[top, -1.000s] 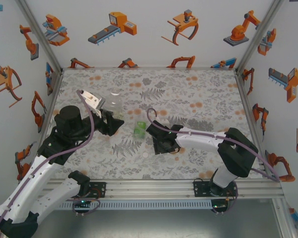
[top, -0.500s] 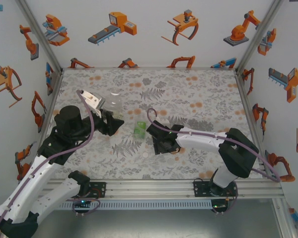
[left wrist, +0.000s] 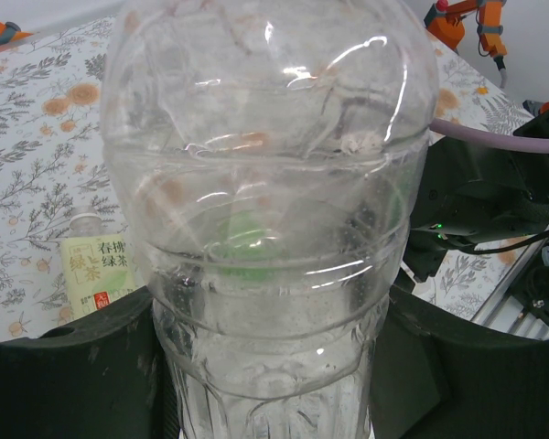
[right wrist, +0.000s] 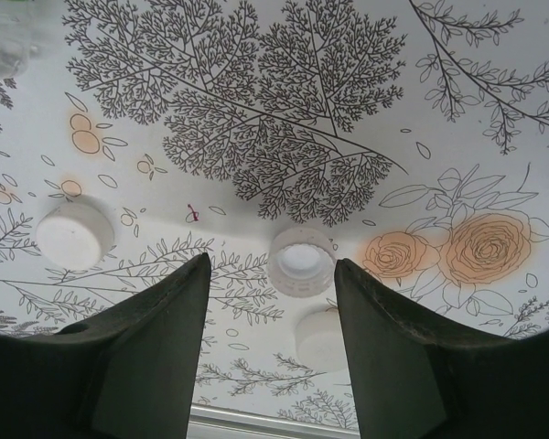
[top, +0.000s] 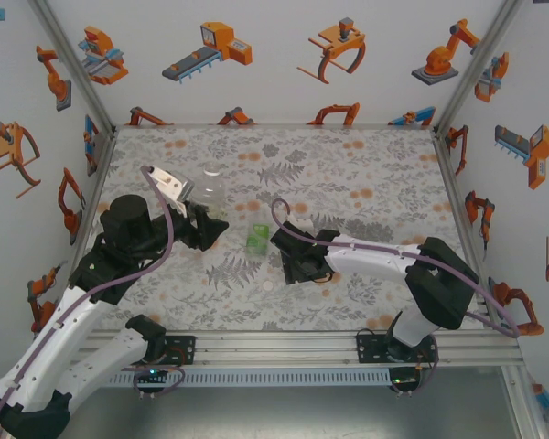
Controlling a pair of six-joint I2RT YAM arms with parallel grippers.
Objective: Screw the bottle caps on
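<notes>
Sheeting on the table [right wrist: 256, 110] is flat and matt, printed with grey fern fronds, thin leaf sprigs and orange roses.

Three bottle caps, small, round and of white plastic, lie on the table close together. The centre cap [right wrist: 301, 261] lies open side up, showing a raised rim round a hollow inside. The left cap [right wrist: 74, 235] shows a smooth closed disc. The near cap [right wrist: 320, 338] is blurred, and its facing cannot be told.

Both fingers of the right tool [right wrist: 272, 263] are dark and wedge-shaped, and they stand spread. The centre cap lies in the gap between the fingertips, apart from both.

Black fingers of the left tool [left wrist: 274, 366] press against both sides of the clear bottle [left wrist: 274, 183], pinching it low on its body. The clear bottle is thin, glossy, transparent plastic, plain, with a rounded dome above ringed grooves.

Beyond it, on the table, is the yellow-green bottle [left wrist: 96, 267], whose pale label is printed with green characters.

In the top view the green bottle [top: 255, 240], with a bright green label, is on the table between the two tools.
</notes>
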